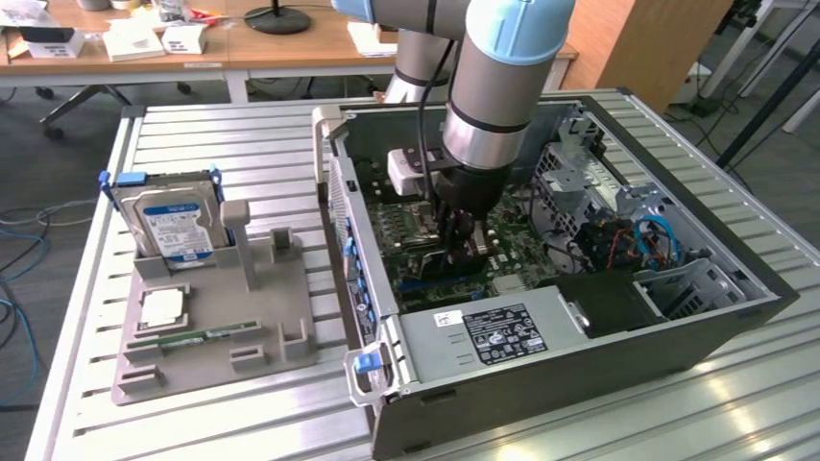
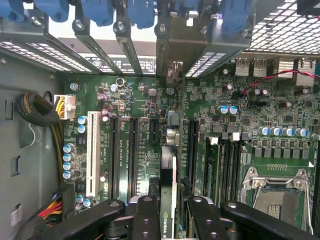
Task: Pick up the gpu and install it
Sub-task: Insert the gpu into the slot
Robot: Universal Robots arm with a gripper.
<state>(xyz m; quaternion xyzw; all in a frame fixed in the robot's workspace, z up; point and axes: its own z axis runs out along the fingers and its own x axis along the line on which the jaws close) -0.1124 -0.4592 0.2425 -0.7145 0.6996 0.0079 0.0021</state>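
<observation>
My pincer [image 2: 169, 220] is clamped on the gpu [image 2: 168, 190], which I hold edge-on between my black fingers [image 2: 146, 217]. In the wrist view the card is a thin strip with a green-marked label, running out from between the fingers toward the pale bracket end [image 2: 170, 65] at the case's rear slot openings. It sits over the motherboard [image 2: 135, 145], in line with the long dark expansion slots [image 2: 133, 150], some way from the white slot [image 2: 91, 150]. I cannot tell whether its edge already touches a slot.

In the exterior view my arm [image 1: 500, 86] reaches down into the open computer case [image 1: 717, 317], and my pincer [image 1: 462, 235] hangs low over the middle of the board, with the gpu [image 1: 470, 252] a dark sliver below it. The power supply [image 1: 506, 331] with its label lies at the near side of the case, and blue cables [image 1: 654, 235] sit toward the exterior view's right.

Well apart, on the exterior view's left, a grey holder [image 1: 211, 327] stands on the slatted table [image 1: 692, 413]. It holds the hard drive [image 1: 173, 226] upright at its far end, with a memory stick [image 1: 192, 338] and a square chip [image 1: 163, 305] lying flat nearer.
</observation>
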